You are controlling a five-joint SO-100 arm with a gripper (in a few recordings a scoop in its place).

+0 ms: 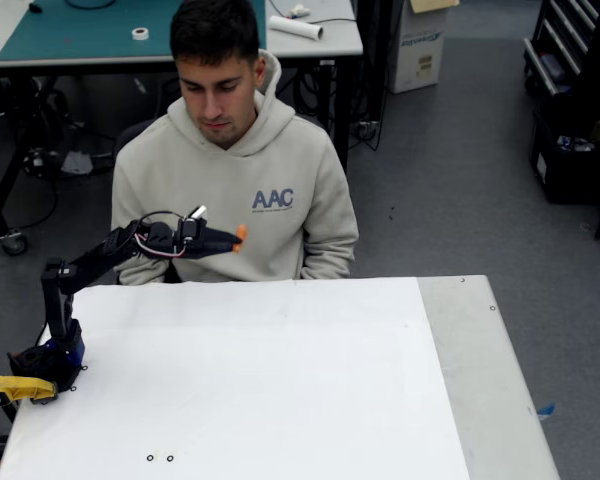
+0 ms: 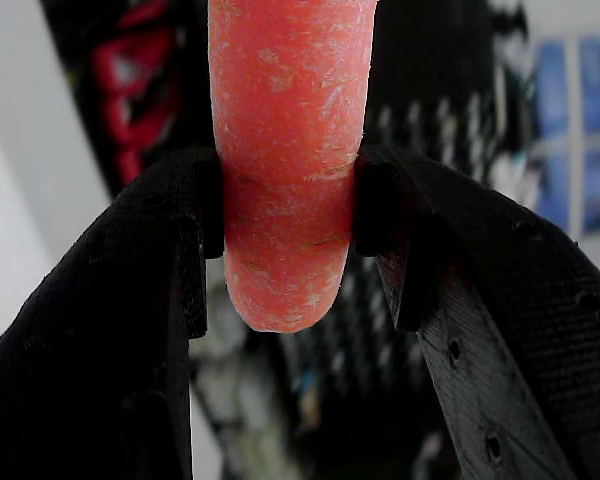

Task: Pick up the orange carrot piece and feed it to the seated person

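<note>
Gripping the orange carrot piece (image 2: pixel 287 170) crosswise between both black fingers (image 2: pixel 130 300), one pad pressed to each side of it, rounded lower end poking out below the pinch. Showing pale, slightly rough skin on the carrot in the wrist view, with blurred dark shapes and a white surface behind. Appearing in the fixed view as a small orange stub (image 1: pixel 240 237) at the very tip of the gripper (image 1: pixel 234 240), lifted well clear of the white table (image 1: pixel 280 380). Holding it in front of the chest of the seated person (image 1: pixel 235 160), just left of the dark "AAC" letters (image 1: pixel 272 199) on the light beige hoodie, below chin level and apart from the mouth. Stretching out roughly level from the left, the black arm (image 1: pixel 110 255) with red and white wires looped near the wrist. Standing at the table's left edge, the blue base (image 1: pixel 50 360), with a yellow handle (image 1: pixel 15 388) just beside it. Sitting behind the far table edge, head tilted down, eyes lowered toward the gripper. Lying behind the person, a second table with a green mat (image 1: pixel 90 30), a roll of tape (image 1: pixel 140 33) and a white tube (image 1: pixel 295 27); grey floor (image 1: pixel 460 180) off to the right.
</note>
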